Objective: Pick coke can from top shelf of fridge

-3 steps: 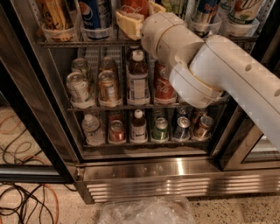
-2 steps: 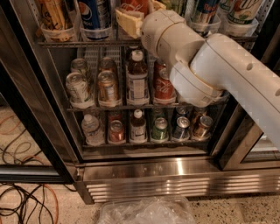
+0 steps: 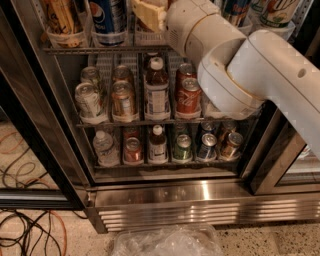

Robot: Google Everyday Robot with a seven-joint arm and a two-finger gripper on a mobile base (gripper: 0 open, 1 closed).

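Matt plastic gripper [image 3: 148,14] above metal top shelf [image 3: 100,49]

At the top shelf [image 3: 70,49], the tool [image 3: 148,12] is cut off by the upper edge; its middle is hidden by the arm [image 3: 250,65].

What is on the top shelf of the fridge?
An orange-brown can and a blue Pepsi can stand on the top shelf. The gripper is beside them, at shelf height. The white arm covers whatever is behind it.
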